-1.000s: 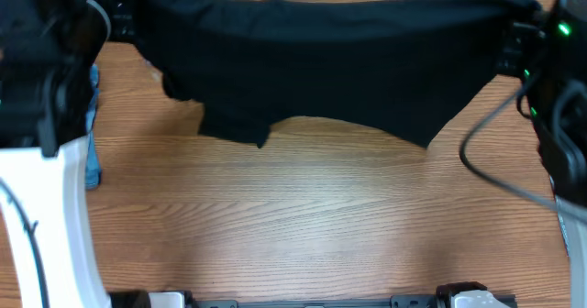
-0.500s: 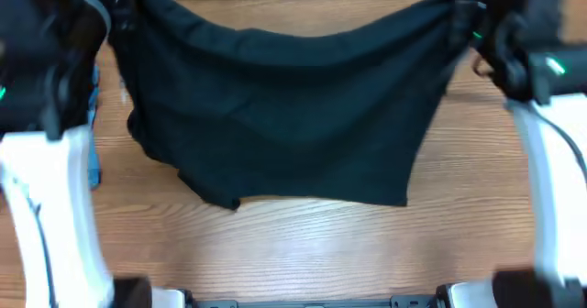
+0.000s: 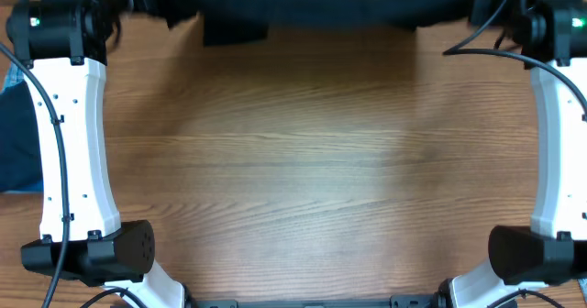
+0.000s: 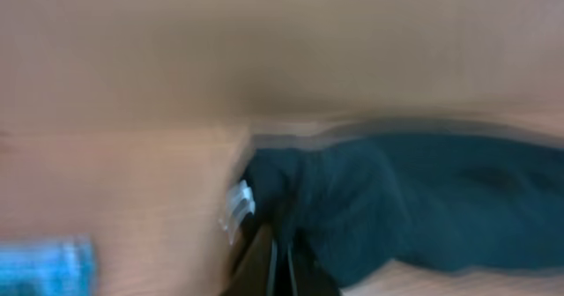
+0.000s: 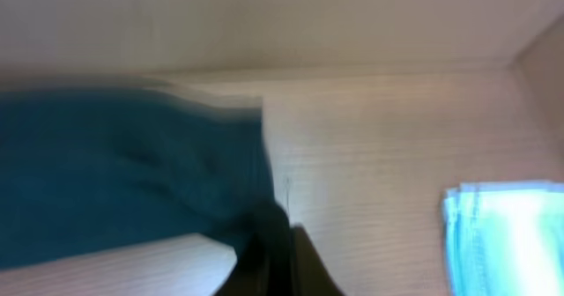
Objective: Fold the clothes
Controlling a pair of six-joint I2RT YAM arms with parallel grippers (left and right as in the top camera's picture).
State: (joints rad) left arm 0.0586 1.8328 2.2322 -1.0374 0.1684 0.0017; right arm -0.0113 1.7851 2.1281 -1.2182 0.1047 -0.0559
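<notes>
Left gripper (image 4: 280,250) and right gripper (image 5: 278,236) each pinch shut on the soft black garment (image 3: 312,10), holding it spread along the far edge of the brown wood-grain table (image 3: 293,161).

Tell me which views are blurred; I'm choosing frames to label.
Overhead: table sharp, only the black garment at the far edge smeared. Left wrist: smeared throughout, the garment and the left gripper pinching it soft-edged. Right wrist: equally smeared, right gripper a dark shape, light blue piece at right washed out.
</notes>
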